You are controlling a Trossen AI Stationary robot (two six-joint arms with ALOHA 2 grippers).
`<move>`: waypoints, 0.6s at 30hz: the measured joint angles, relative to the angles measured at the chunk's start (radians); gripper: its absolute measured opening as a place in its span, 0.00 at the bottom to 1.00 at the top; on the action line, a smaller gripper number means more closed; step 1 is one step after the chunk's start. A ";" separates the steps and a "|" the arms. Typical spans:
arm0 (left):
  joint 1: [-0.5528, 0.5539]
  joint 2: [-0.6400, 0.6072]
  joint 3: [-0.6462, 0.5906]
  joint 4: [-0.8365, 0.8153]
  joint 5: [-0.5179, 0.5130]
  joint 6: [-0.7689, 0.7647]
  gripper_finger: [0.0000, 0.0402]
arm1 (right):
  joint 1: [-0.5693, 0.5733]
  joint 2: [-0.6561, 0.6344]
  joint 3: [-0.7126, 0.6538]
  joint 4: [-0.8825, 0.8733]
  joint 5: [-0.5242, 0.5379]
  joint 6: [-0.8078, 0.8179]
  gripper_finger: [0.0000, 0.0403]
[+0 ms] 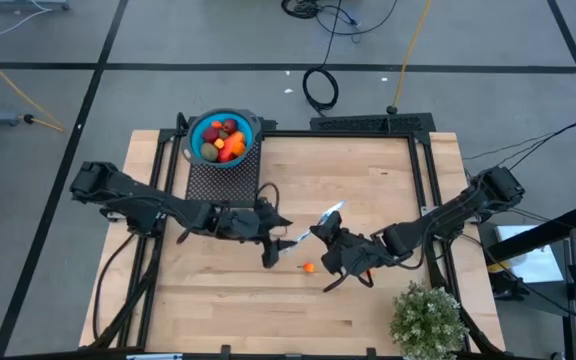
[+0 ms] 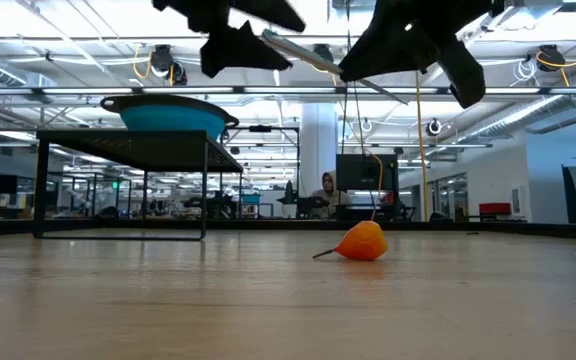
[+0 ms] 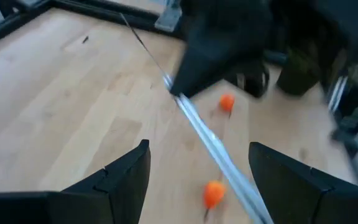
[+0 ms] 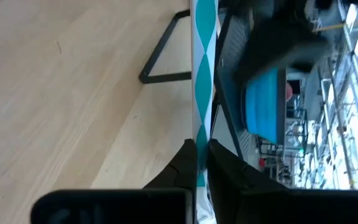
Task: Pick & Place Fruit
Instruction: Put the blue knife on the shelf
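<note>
A blue bowl [image 1: 221, 137] holding several toy fruits [image 1: 230, 140] stands on a black mesh stand [image 1: 218, 178] at the table's far left. One small orange fruit [image 1: 308, 267] lies on the wood below both grippers; the left wrist view shows it [image 3: 213, 193] and a second one [image 3: 227, 102]. My right gripper [image 1: 320, 235] is shut on a thin silvery-blue utensil [image 1: 332, 211], lifted above mid-table. My left gripper [image 1: 273, 243] faces it, open, its fingers on either side of the utensil's near stretch [image 3: 219, 152]. I cannot tell whether they touch it. My right gripper pinches the utensil between its two fingers, partway along its length [image 3: 178, 94]. The patterned teal blade [image 4: 202, 74] runs on past the fingertips [image 4: 185, 158]. The utensil is lifted clear of the table and slants toward my left gripper.
A bushy green potted plant [image 1: 426, 318] stands at the near right corner. A black frame [image 1: 423, 180] rims the table's far and side edges. Bare wood spreads over the near left part [image 1: 198, 300].
</note>
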 joint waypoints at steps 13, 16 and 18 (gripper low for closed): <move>-0.109 0.061 0.091 -0.039 -0.238 0.294 0.59 | -0.048 0.000 0.000 -0.008 -0.005 0.107 0.02; -0.103 0.085 0.124 -0.074 -0.257 0.303 0.58 | -0.048 0.000 0.000 -0.034 -0.005 0.147 0.03; -0.102 0.095 0.144 -0.136 -0.274 0.314 0.58 | -0.048 0.000 0.000 -0.062 -0.007 0.173 0.03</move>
